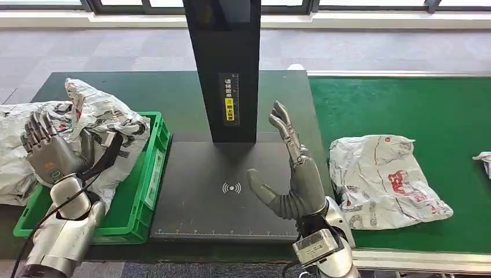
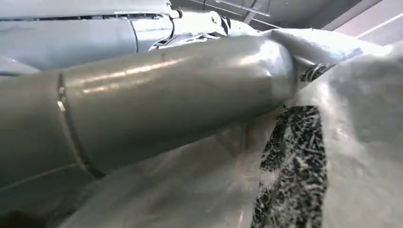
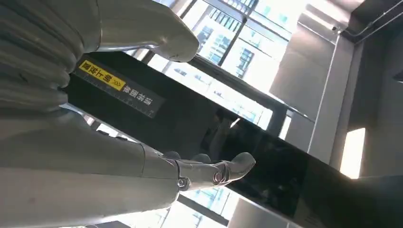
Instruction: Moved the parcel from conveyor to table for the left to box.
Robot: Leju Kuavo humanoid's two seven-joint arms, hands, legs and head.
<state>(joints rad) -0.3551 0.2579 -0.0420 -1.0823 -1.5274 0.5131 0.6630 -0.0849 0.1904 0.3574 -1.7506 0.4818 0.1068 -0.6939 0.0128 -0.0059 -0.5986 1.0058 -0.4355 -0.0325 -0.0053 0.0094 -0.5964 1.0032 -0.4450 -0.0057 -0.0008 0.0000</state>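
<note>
My right hand [image 1: 292,174] raised over dark scan pad [image 1: 202,202], palm on edge, fingers straight and spread, thumb out, holding nothing. Parcel [image 1: 385,179] lies flat on green conveyor [image 1: 451,116], just beside that hand, apart. My left hand [image 1: 46,152] rests on crumpled bags [image 1: 98,116] over green bin [image 1: 147,185], fingers straight; not gripping.

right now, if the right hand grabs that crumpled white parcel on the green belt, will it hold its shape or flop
Probably flop: the parcel is a wrinkled plastic mailer lying flat on the conveyor, so the loose ends should sag from the grip. It looks thin, so likely light for its size. The glossy film may slide in the right hand, which is open beside it.
</note>
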